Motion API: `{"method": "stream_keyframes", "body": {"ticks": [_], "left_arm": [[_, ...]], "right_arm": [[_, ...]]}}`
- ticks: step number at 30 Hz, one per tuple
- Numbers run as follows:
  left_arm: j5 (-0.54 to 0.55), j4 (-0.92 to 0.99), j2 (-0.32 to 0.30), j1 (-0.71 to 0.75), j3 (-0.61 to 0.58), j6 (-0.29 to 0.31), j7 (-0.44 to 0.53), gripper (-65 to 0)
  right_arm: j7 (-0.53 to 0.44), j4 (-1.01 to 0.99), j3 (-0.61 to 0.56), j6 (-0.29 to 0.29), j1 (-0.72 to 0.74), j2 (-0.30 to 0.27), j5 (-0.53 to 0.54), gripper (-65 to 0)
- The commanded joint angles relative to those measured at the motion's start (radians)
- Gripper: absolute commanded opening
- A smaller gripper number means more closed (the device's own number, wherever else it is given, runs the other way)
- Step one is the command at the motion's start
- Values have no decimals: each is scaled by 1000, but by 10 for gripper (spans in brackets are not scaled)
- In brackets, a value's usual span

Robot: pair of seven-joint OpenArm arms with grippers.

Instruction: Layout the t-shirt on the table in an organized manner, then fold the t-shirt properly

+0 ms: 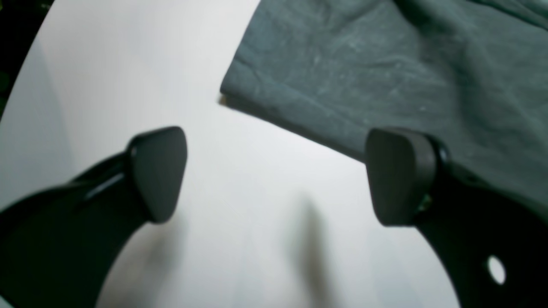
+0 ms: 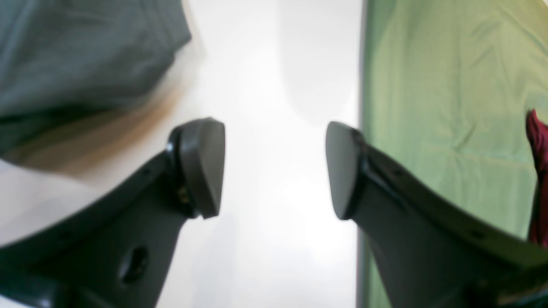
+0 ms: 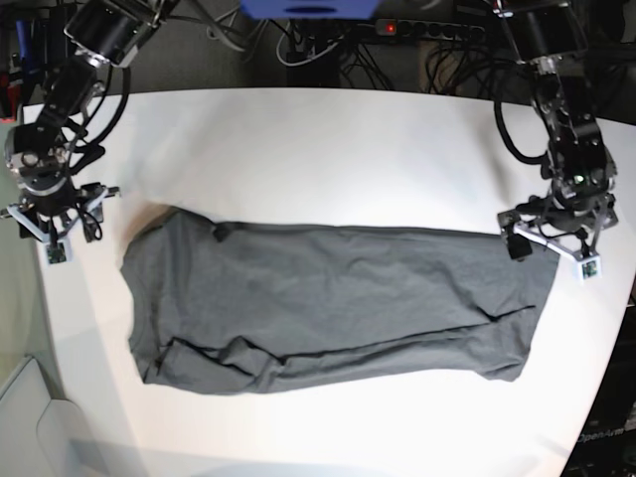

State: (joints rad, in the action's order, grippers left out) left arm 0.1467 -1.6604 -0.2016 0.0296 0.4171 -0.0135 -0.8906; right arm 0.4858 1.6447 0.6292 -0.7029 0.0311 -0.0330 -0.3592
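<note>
The dark grey t-shirt (image 3: pixel 328 303) lies spread lengthwise across the white table (image 3: pixel 328 149), with wrinkles and a folded ridge along its near side. My left gripper (image 3: pixel 552 255) hovers at the shirt's right end. In the left wrist view this gripper (image 1: pixel 274 175) is open over bare table (image 1: pixel 128 64), and a hemmed corner of the shirt (image 1: pixel 385 64) lies just beyond its fingertips. My right gripper (image 3: pixel 58 227) is off the shirt's left end near the table edge. The right wrist view shows it (image 2: pixel 274 169) open and empty, with the shirt (image 2: pixel 77 51) at the upper left.
A green surface (image 2: pixel 449 107) lies past the table's left edge, with a dark red object (image 2: pixel 537 141) on it. Cables and a power strip (image 3: pixel 427 28) run behind the far edge. A pale grey-white object (image 3: pixel 30 417) sits off the near left corner.
</note>
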Motion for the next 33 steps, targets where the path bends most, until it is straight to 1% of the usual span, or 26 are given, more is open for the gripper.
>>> {"method": "stream_keyframes", "body": {"ticks": [1, 5, 7, 10, 13, 16, 21, 24, 33], "left_arm": [[3, -25, -12, -18, 3, 1, 18, 0], [3, -25, -11, -18, 27, 2, 18, 0], [3, -25, 9, -18, 55, 5, 18, 0], [4, -25, 15, -18, 79, 10, 18, 0], [4, -25, 15, -18, 87, 62, 18, 0], [4, -25, 15, -18, 87, 82, 18, 0], [4, -25, 17, -9, 87, 82, 18, 0], [4, -25, 29, -7, 87, 82, 18, 0], [4, -25, 29, -6, 87, 82, 18, 0]], "right_arm": [[-22, 19, 4, 5, 14, -20, 13, -273], [-22, 18, 4, 5, 13, -23, 13, -273], [-22, 15, 4, 5, 13, -25, 13, -273], [-22, 15, 4, 5, 13, -25, 13, -273], [-22, 15, 4, 5, 13, -25, 13, -273], [-22, 13, 4, 5, 13, -25, 13, -273], [-22, 13, 4, 5, 13, -25, 13, -273], [-22, 13, 4, 5, 13, -25, 13, -273], [-22, 13, 4, 5, 11, -25, 12, -273]]}}
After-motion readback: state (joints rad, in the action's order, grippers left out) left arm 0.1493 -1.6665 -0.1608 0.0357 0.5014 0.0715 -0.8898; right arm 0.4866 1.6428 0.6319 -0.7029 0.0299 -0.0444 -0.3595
